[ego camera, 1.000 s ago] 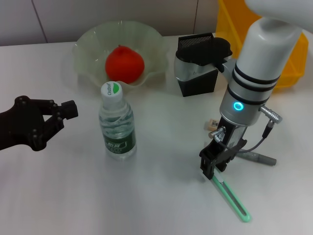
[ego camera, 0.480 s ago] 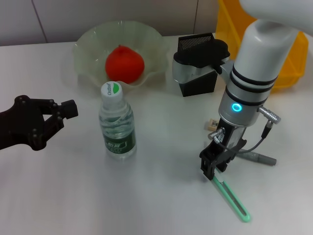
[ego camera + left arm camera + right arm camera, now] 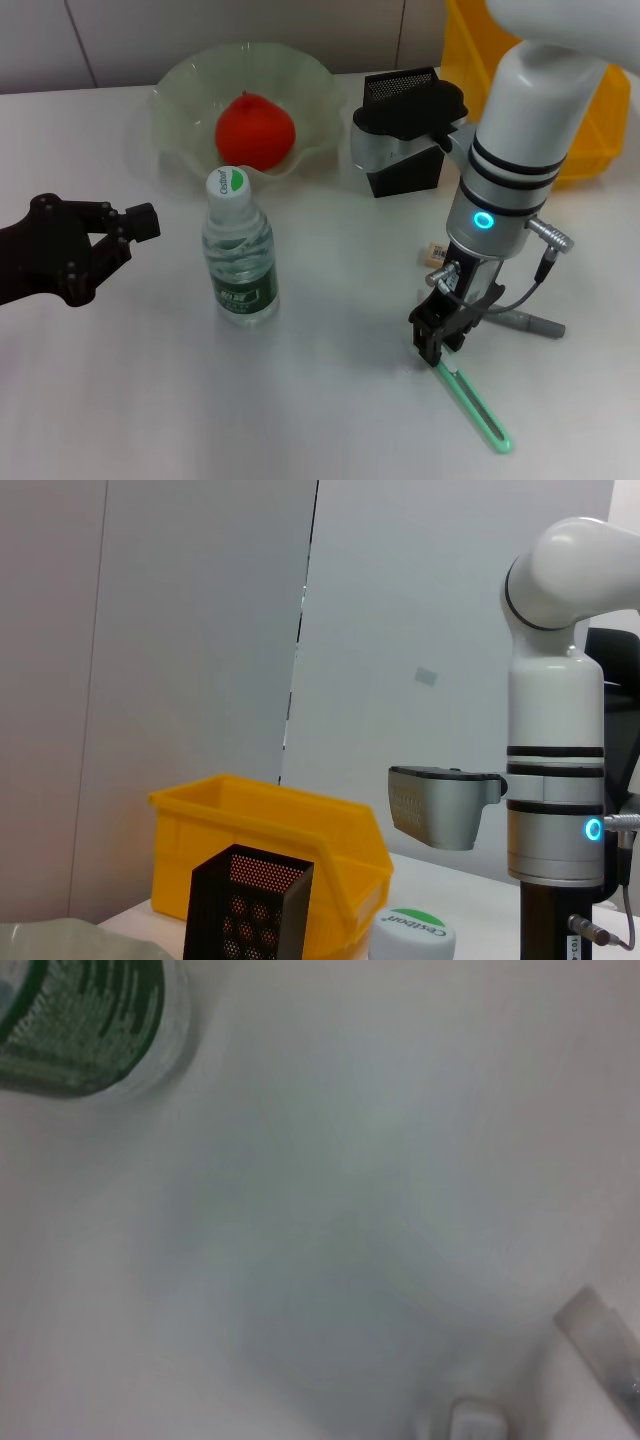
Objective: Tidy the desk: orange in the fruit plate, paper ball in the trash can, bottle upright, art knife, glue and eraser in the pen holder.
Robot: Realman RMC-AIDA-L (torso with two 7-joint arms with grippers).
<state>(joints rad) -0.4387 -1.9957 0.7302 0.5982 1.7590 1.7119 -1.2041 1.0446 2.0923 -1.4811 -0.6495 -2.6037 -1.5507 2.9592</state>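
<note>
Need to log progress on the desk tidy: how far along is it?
Done: orange sits in the fruit plate, bottle stands upright. In hand: right tool is down at the green art knife. Left: knife, eraser and the grey stick lie outside the pen holder. Left tool idle.

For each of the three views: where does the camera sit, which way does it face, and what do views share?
Head view: on the head, facing down at the desk; left claw idle, right claw at the green knife.
Left wrist view: faces level across the desk; shows the right arm, not its own claw.
Right wrist view: faces close down at the desk; no claw.
Shared: the bottle.
</note>
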